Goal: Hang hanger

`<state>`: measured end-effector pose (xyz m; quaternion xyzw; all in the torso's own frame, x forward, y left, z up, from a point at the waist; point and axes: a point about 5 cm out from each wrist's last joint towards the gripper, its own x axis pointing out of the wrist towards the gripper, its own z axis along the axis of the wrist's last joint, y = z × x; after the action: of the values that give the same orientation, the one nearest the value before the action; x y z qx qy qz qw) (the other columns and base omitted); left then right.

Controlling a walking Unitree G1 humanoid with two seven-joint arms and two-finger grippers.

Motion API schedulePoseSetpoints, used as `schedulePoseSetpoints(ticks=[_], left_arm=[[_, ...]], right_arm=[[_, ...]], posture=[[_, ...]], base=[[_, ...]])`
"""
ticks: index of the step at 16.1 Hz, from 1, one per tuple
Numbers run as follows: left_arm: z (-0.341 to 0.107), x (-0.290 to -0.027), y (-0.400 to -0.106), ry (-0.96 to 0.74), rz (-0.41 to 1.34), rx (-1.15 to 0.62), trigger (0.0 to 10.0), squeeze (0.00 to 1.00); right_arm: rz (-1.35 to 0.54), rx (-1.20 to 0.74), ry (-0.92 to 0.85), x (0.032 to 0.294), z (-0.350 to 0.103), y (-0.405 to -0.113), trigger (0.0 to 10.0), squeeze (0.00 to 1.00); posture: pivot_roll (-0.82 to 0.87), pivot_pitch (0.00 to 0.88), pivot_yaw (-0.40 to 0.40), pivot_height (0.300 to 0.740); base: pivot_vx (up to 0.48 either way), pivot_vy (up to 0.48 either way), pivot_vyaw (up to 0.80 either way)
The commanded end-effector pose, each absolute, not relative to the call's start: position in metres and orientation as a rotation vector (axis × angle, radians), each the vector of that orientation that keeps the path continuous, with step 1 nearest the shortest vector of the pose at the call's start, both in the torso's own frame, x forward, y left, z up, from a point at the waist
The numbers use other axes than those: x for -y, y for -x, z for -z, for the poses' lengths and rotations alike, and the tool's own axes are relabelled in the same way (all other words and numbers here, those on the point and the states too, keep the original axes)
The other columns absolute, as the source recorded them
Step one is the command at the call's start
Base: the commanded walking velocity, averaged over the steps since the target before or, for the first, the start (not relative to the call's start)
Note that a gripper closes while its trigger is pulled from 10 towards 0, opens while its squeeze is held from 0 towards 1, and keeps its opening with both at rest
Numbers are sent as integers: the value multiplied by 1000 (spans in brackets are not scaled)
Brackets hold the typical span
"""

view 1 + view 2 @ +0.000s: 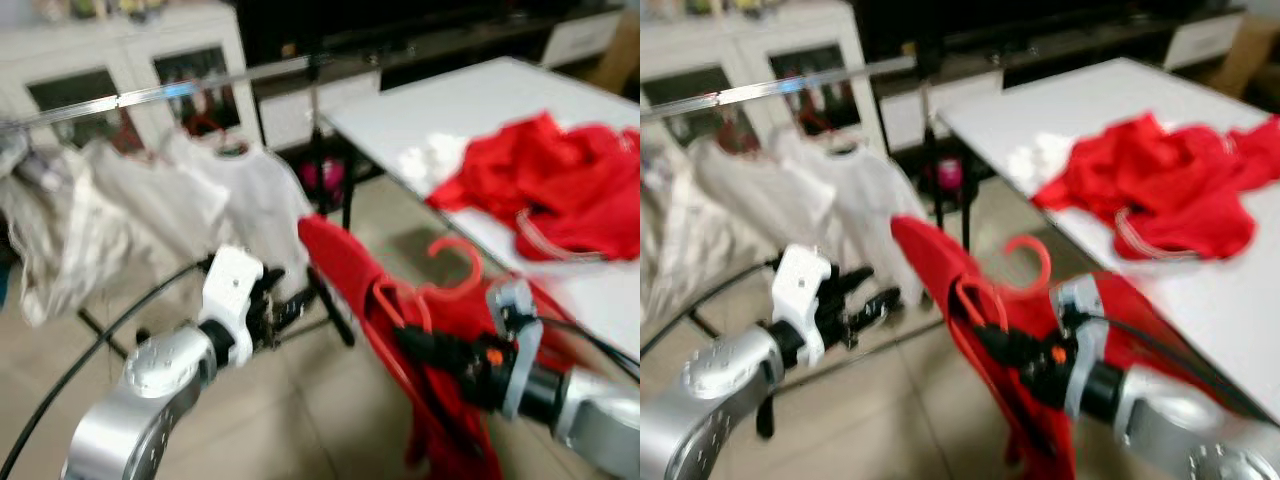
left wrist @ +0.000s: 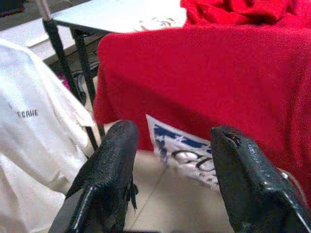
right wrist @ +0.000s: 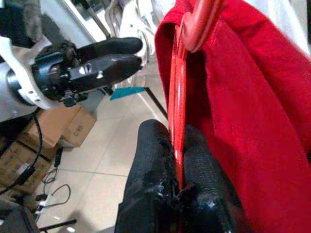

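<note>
Table [image 1: 520,100]: white, on the robot's right, bearing a heap of red clothes [image 1: 560,185]. Rail [image 1: 150,95]: silver, across the back left, hung with white shirts [image 1: 220,195]. Red shirt [image 1: 350,270]: draped on a red hanger [image 1: 455,270], in mid-air between table and rail. Right gripper [image 3: 177,155]: fingers pinched together on the hanger's thin red bar. Left gripper [image 2: 170,160]: fingers apart and empty, just beside the red shirt.

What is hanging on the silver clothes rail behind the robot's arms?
White shirts hang from the silver clothes rail on hangers, whose hooks are blurred. The red shirt on the red plastic hanger, pinched by the right gripper, covers the floor behind it.
</note>
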<state>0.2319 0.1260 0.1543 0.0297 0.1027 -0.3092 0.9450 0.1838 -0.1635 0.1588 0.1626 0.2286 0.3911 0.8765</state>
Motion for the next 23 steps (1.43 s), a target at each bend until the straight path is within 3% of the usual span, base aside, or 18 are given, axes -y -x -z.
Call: schedulePoseSetpoints(ticks=[1, 7, 10, 13, 16, 17, 20, 22, 23], left_arm=[[-152, -131, -232, -67, 610, -224, 10000, 0], [-153, -151, -242, -145, 508, -226, 10000, 0], [-151, -162, -252, -198, 459, -243, 10000, 0], [-151, -148, -263, -197, 492, -226, 10000, 0], [-146, -137, -275, -137, 511, -234, 10000, 0], [-146, -135, -277, -97, 519, -239, 10000, 1000], [-147, -134, -287, -145, 533, -236, 10000, 1000], [-157, -155, -289, -157, 515, -172, 10000, 965], [-167, -169, -288, -130, 520, -134, 10000, 1000]], right_arm=[[-845, -446, -329, 160, -164, -184, 10000, 0], [-695, -399, -265, 170, -159, -212, 10000, 0], [-657, -364, -117, 165, -153, -233, 10000, 0], [-620, -311, -129, 154, -153, -251, 10000, 0], [-620, -290, -162, 143, -154, -259, 10000, 0], [-638, -286, -154, 140, -156, -260, 10000, 0], [-700, -270, -140, 129, -166, -261, 10000, 0], [-763, -265, -84, 131, -171, -257, 10000, 0], [-787, -257, -72, 134, -174, -256, 10000, 0]], posture=[[-55, 26, 60, 740], [-37, 26, 42, 740], [-35, 30, 31, 740], [-42, 32, 34, 740], [-55, 38, 32, 740], [-60, 39, 35, 740], [-70, 44, 37, 740], [-84, 43, 42, 740], [-84, 43, 42, 740]], base=[[0, 0, 800], [0, 0, 800], [0, 0, 800], [0, 0, 771], [0, 0, 0], [0, 0, 0], [0, 0, 0], [0, 0, 0], [0, 0, 0]])
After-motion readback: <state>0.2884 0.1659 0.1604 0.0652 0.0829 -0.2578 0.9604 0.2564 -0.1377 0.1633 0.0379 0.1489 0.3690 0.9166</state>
